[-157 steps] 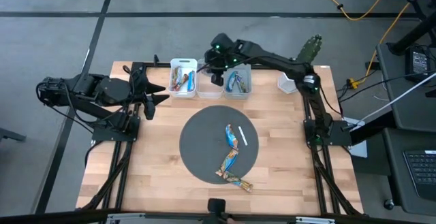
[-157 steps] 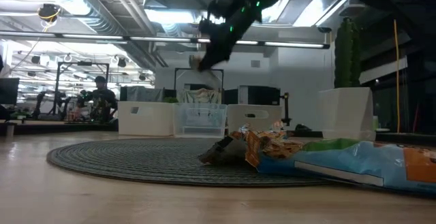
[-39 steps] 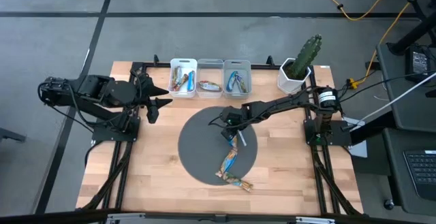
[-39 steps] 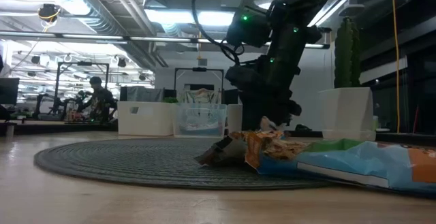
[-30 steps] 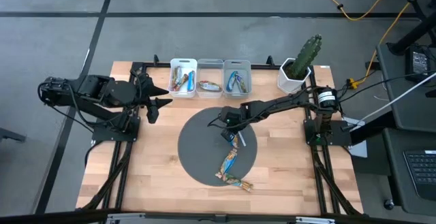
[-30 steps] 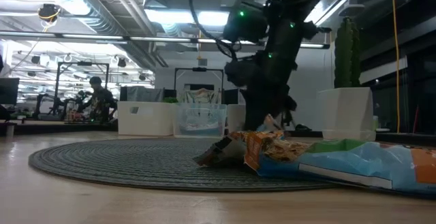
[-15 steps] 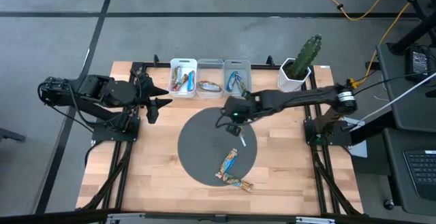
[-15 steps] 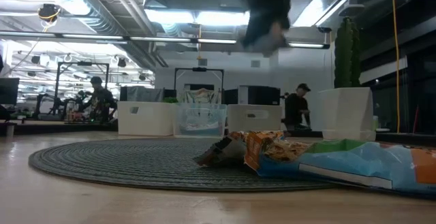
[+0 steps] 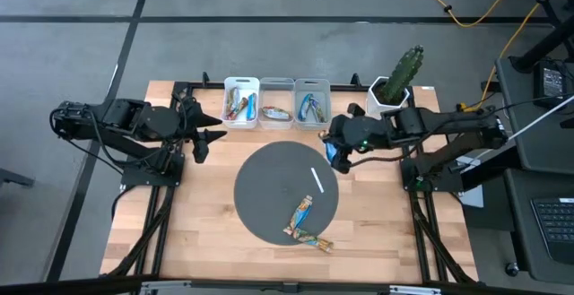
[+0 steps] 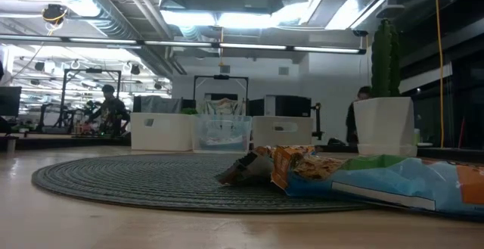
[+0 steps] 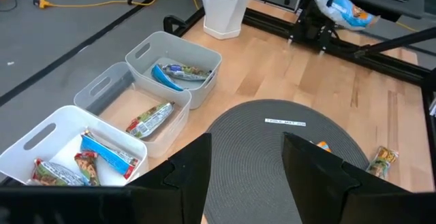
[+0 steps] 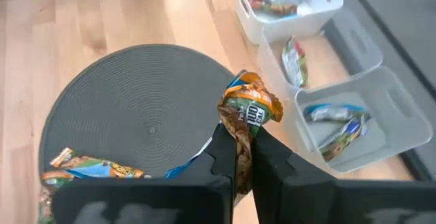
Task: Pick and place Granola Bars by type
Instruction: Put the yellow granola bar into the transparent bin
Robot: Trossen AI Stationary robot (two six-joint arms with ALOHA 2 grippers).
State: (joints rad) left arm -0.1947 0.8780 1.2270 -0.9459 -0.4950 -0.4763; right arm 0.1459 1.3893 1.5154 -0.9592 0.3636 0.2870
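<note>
Lifted off the mat since a second ago, the right pincer (image 9: 335, 154) now hangs over the bench (image 9: 377, 205) just past the mat's right edge, below the rightmost bin. It is clenched on a blue and orange-brown granola bar (image 12: 246, 108), whose crinkled wrapper sticks out between the two dark fingers (image 12: 221, 150) in the right wrist view. The bar has gone from the middle of the round grey mat (image 9: 269, 192), where it lay next to the thin white stick (image 9: 317, 179); the stick remains there on its own.

Two more granola bars are on the mat's near side: a blue and orange one (image 9: 303, 212) lying at a slant, and an orange-brown one (image 9: 310, 238) at the mat's rim, touching the first at its lower end.

Along the far side of the bench stand one white and two translucent bins side by side. The left bin (image 9: 241, 85) holds several bars, blue and brown-red among them (image 11: 102, 152). The middle bin (image 9: 276, 84) holds one bar in red, green and silver (image 11: 151, 117). The right bin (image 9: 311, 85) holds two or so blue bars (image 11: 178, 73). Right of the bins a cactus stands in a white pot (image 9: 387, 103).

The left pincer (image 9: 208, 136) waits over the bench's left side, fingers parted and grasping nothing, well apart from the mat's bars.
</note>
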